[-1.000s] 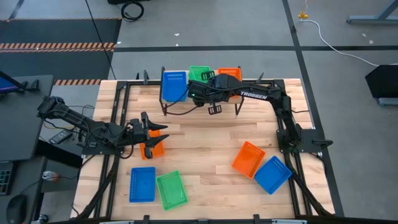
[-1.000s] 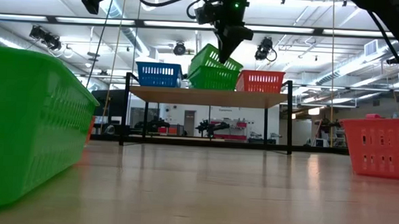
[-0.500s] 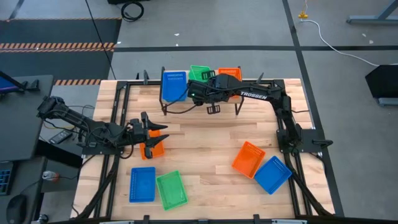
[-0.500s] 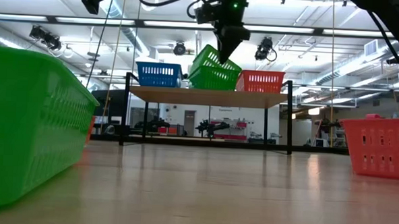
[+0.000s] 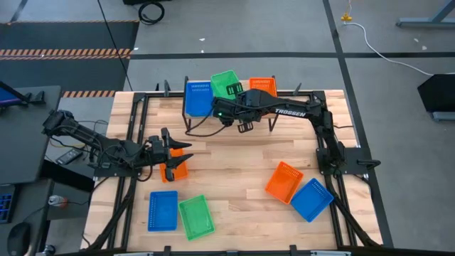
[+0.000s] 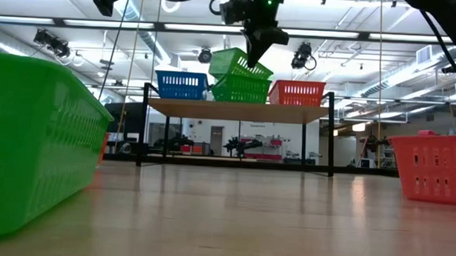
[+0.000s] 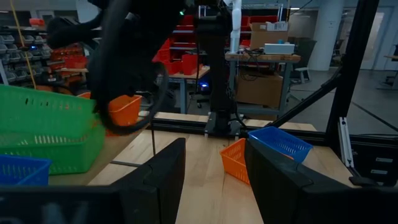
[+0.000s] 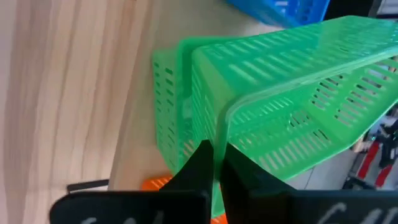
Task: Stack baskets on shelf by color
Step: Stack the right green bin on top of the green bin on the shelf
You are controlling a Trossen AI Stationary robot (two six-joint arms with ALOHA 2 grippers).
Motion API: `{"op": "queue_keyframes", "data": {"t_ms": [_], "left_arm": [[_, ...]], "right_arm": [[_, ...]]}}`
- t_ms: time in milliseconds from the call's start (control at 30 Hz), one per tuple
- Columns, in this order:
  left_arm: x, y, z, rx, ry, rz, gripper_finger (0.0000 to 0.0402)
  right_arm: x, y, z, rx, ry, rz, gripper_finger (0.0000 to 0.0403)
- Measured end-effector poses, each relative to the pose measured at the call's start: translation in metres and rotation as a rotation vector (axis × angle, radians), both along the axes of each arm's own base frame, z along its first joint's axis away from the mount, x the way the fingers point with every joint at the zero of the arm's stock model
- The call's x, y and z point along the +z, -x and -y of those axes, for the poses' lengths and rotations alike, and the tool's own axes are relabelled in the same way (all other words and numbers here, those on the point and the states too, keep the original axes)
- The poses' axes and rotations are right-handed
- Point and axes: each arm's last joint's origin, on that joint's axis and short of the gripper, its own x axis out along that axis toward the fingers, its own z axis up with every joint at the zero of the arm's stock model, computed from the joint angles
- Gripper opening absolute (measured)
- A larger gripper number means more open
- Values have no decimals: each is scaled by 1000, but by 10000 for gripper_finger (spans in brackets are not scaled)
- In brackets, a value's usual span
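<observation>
On the shelf at the table's far side stand a blue basket, a green basket and an orange basket. A second green basket sits tilted in the first green one, and my right gripper is shut on it from above. My left gripper stands open and level near the table's left edge, above another orange basket that lies on the table. My right gripper pinches the upper green basket's wall at its rim, near a corner, between its two fingers. The fingers slant down onto it. The basket sits tilted, its low part inside the green basket under it.
On the near left of the table lie a blue basket and a green basket. An orange basket and a blue basket lie at the near right. The table's middle is bare wood.
The upper green basket has turned about and shifted toward the blue basket on the shelf. It leaned steeply before and still leans on the lower green basket. My right gripper has stayed over it, moving slightly the same way.
</observation>
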Motion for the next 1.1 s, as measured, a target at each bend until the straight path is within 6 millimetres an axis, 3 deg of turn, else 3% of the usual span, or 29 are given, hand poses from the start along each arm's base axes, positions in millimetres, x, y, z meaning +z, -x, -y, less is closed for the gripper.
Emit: {"op": "queue_keyframes", "data": {"t_ms": [600, 1100], "left_arm": [[0, 0, 0, 0, 0, 0, 172], [0, 0, 0, 0, 1, 0, 172]], "right_arm": [[0, 2, -1, -13, 55, -31, 17], [-3, 9, 4, -73, -81, -26, 31]]}}
